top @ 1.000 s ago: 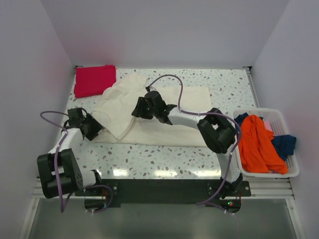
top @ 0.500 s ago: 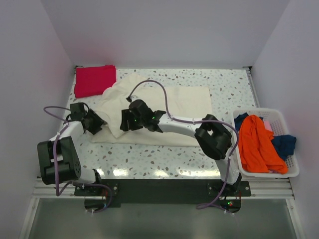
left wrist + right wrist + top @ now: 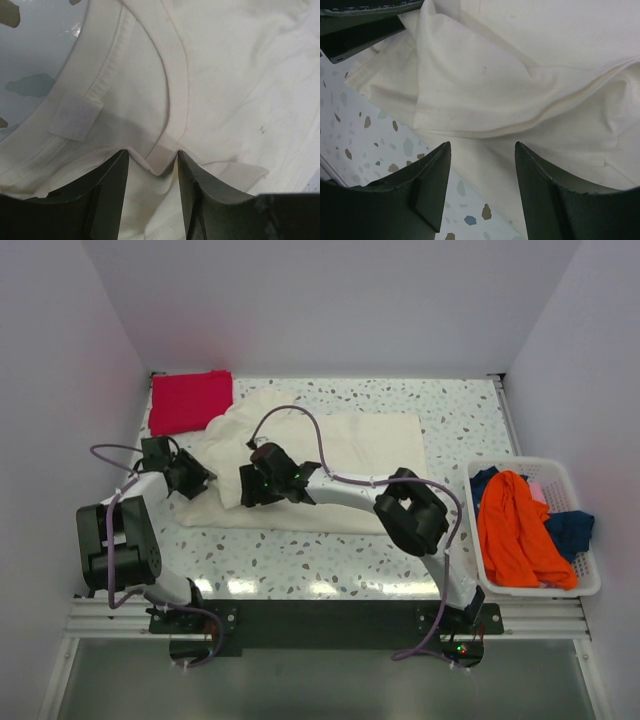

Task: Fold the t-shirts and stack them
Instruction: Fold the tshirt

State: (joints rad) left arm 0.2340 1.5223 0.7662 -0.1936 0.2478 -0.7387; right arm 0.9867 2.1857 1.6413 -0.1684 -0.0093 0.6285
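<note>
At the left side of the counter point(image 3: 450, 410), the left arm's fingers point(image 3: 107, 200) are part open at the neckband point(image 3: 172, 100) of the cream t-shirt point(image 3: 350, 445), the ribbed band puckering into a point between them. Just beside them, the right arm's fingers point(image 3: 427, 195) are hanging spread apart and holding nothing. They are poised above a stitched hem point(image 3: 470, 117) on a doubled-over flap of the same shirt. That edge is running crosswise to the gap between the fingers and lying just ahead of the tips, with speckled counter showing beneath.

From both arms the shirt's long axis is stretching away to the right, toward the basket point(image 3: 590, 585), so nearly all the cloth is lying on the right arm's side of the neckband. The right arm looks the nearer to the loose edge. The next move probably calls for it to drop onto that hem, with the left staying at the neck.

A folded red t-shirt point(image 3: 190, 400) is sitting at the far left corner, just beside the cream one. The orange t-shirt point(image 3: 515, 530) and blue t-shirt point(image 3: 572, 528) are waiting in the basket, touching.
</note>
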